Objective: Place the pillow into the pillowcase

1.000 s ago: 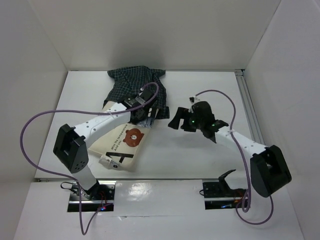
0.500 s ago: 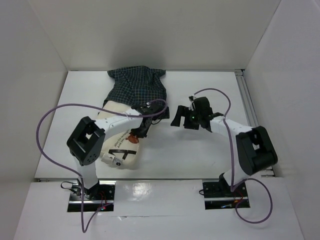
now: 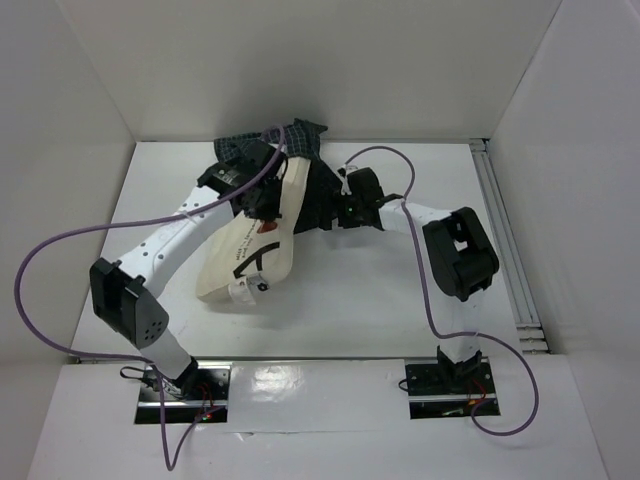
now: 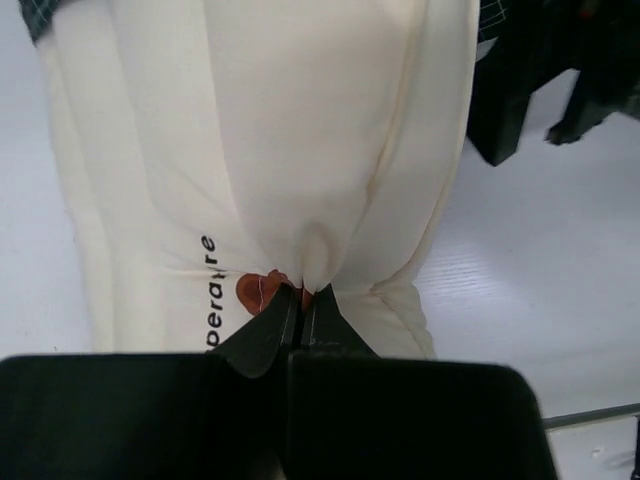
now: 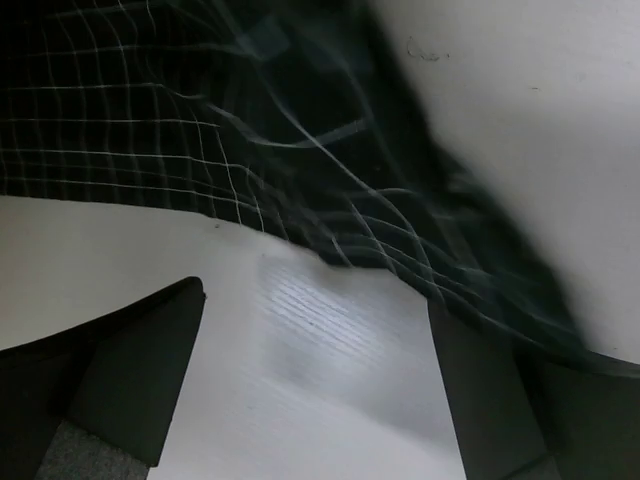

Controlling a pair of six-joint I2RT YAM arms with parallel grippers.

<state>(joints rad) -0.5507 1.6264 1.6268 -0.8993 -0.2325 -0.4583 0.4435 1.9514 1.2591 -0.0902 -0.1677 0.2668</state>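
White walls [image 3: 330,70] enclose the bench [image 3: 380,290] on three sides, a metal rail [image 3: 505,240] runs along its right edge, and two purple cables [image 3: 45,255] loop off the arms. One pillow [image 3: 250,250] lies diagonally left of centre. Its far end sits inside the one pillowcase [image 3: 300,135], which bunches near the back wall and drapes down the pillow's right side. The left arm reaches far forward, and the left gripper [image 4: 300,298] is clenched on a fold of the pillow beside the bear print [image 4: 255,290]. The right arm folds inward, with the right gripper [image 5: 312,298] spread wide over the bench at the pillowcase's edge, grasping nothing.
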